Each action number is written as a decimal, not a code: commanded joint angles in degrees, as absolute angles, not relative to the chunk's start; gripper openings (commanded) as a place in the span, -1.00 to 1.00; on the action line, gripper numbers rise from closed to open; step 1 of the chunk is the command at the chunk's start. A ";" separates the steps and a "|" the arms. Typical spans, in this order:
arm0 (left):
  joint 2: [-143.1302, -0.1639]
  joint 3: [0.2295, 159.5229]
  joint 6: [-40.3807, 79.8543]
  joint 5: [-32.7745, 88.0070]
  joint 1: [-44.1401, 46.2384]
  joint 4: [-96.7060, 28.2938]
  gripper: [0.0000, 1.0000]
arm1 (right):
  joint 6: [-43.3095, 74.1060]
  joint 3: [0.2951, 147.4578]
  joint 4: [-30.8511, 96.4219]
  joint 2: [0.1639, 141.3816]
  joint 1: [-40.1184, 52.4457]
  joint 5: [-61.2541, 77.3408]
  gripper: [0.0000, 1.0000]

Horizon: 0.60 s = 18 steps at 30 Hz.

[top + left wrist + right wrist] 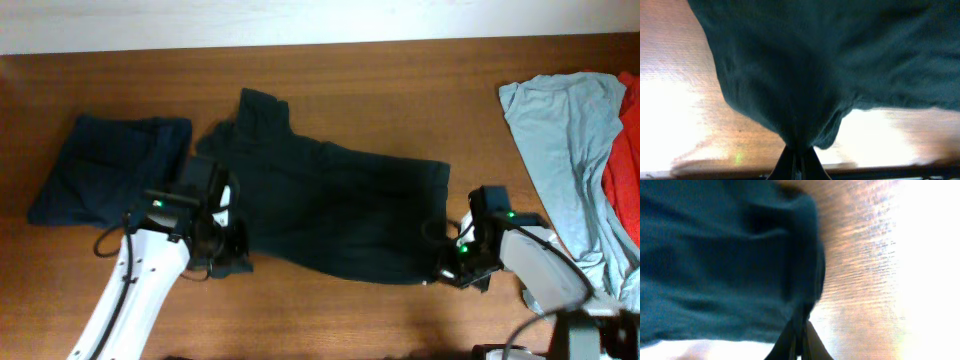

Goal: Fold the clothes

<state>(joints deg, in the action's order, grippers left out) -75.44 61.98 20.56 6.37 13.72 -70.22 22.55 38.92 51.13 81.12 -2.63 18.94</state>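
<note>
- Overhead: a black T-shirt (330, 210) lies spread across the middle of the wooden counter (400, 80), one sleeve pointing toward the far edge.
- Overhead: the left arm (150, 270) reaches in from the near side, and its jaws sit at the shirt's near-left corner, where the cloth is bunched into a small lump.
- Overhead: the right arm (540, 265) has its jaws at the shirt's near-right corner, at the edge of the fabric.
- Overhead: a dark-navy garment (110, 170) lies folded just left of the shirt. A light-blue garment (560, 150) and a red garment (625, 150) lie together at the right end, well apart from the shirt.
- Left wrist: the left jaws are clenched on a gathered point of the T-shirt (815, 65). The cloth fans out from that pinch and fills most of the view, with the counter (685, 75) showing to the left and below, under strong glare.
- Right wrist: the right jaws are pressed together on a rolled edge of the T-shirt (715, 255). The dark cloth covers the left half, and the counter (860, 255) fills the right, washed out by light.
</note>
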 commanded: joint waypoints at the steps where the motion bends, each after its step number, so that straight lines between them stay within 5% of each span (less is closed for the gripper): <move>1: -74.43 75.26 18.94 1.15 13.82 -76.29 -0.99 | 19.86 48.86 56.25 73.03 -2.66 16.47 -0.91; 9: -74.43 111.00 13.63 -8.29 13.82 -90.21 -0.99 | 19.94 77.10 69.14 62.08 -2.66 5.23 -0.92; 18: -74.08 137.86 1.39 -0.30 13.85 -96.68 -0.99 | 19.14 100.44 78.83 61.95 -2.66 4.19 -0.92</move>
